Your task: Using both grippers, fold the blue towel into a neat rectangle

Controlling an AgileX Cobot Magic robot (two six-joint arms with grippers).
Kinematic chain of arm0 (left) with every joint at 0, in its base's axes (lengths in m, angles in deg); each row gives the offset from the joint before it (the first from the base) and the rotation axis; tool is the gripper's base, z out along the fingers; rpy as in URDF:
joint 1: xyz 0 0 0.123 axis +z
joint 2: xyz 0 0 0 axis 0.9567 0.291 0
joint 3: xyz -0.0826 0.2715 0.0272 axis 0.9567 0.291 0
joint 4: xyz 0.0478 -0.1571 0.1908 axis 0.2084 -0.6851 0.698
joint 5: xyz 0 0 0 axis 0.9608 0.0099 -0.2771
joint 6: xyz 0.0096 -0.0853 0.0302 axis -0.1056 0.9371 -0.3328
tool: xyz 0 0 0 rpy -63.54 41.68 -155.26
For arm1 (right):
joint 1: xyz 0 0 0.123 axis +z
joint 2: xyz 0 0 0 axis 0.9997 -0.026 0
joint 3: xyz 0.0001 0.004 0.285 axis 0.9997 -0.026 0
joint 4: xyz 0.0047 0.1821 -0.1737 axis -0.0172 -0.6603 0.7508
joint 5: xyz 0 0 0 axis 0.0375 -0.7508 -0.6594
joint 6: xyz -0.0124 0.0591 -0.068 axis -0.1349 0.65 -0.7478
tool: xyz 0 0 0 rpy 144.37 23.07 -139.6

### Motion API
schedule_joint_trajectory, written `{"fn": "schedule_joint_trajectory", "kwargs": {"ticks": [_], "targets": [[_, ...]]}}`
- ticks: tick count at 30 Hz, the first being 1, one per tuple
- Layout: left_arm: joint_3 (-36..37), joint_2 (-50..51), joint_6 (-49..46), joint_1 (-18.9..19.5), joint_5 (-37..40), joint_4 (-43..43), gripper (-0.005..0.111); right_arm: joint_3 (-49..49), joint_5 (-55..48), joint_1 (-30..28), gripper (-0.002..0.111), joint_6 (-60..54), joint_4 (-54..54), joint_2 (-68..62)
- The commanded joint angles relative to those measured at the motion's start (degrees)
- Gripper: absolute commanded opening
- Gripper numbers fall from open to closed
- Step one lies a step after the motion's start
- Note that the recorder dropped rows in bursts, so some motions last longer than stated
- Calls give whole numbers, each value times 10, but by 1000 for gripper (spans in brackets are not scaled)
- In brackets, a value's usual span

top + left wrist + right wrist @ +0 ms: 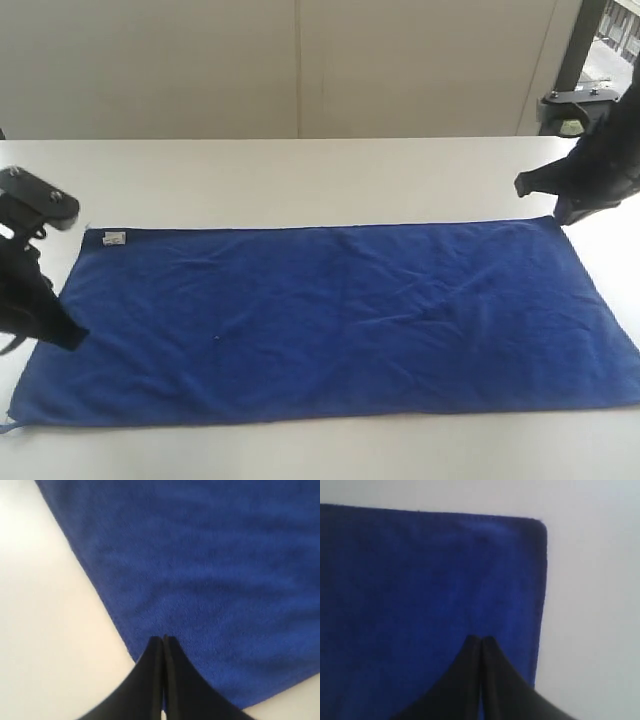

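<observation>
The blue towel lies spread flat on the white table, long side running left to right. Its small white label sits at the far left corner and a tiny loop sticks out at the near left corner. My left gripper hovers at the towel's left edge, shut and empty; in the left wrist view its tips are just inside the towel's border. My right gripper is by the far right corner, shut and empty; its tips hang over the cloth short of that corner.
The white table extends behind and to both sides of the towel. A pale wall stands at the back, and a dark frame post rises at the far right.
</observation>
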Motion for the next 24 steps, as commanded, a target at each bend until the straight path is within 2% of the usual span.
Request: {"fn": "schedule_joint_trajectory", "kwargs": {"ticks": [1, 7, 12, 15, 19, 24], "targets": [[-3, -104, -1, 2, 4, -11, 0, -95, 43, -4, 0, 5, -1, 92], [-3, -269, 35, 2, 0, -19, 0, -212, 55, -4, 0, 17, 2, 144], [3, -390, 37, 2, 29, -19, 0, -263, 157, -5, 1, 48, 14, 145], [24, -470, 26, 2, 117, -18, 0, -261, 194, -5, 13, 56, 25, 132], [62, -559, 17, 2, 147, -13, 0, -254, 201, -14, 35, 92, 65, 82], [65, -683, 19, 2, 174, 22, 0, -252, 245, -41, 32, 104, 73, 55]]}}
